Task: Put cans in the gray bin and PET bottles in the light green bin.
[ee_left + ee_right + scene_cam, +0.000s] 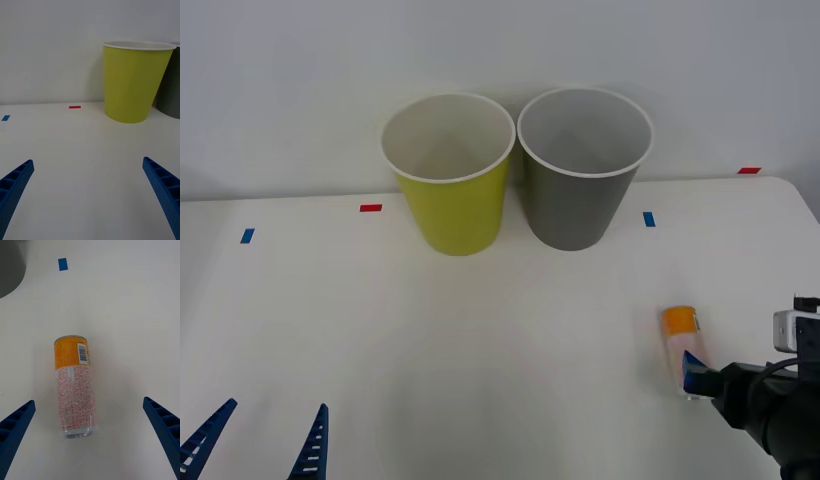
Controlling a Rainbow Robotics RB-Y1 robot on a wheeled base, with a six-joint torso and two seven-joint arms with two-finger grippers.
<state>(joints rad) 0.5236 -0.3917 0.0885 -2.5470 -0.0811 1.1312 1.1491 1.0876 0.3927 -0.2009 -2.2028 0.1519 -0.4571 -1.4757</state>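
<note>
The left gripper (258, 440) waits spread wide at the table's (480, 350) near-left edge. Behind stand the light green bin (450, 175) and, beside it, the gray bin (582, 168). At right the can (681, 348) lies on its side, the right gripper (90, 435) open above its silvery end. It should centre, since the can sits nearer one finger, then close across the body. The right wrist view alone reveals that offset.

The can (74, 386) carries a barcode on its orange band and dense red small print across its pale body, none of it legible; no other text, brand, number or sign can be read.
</note>
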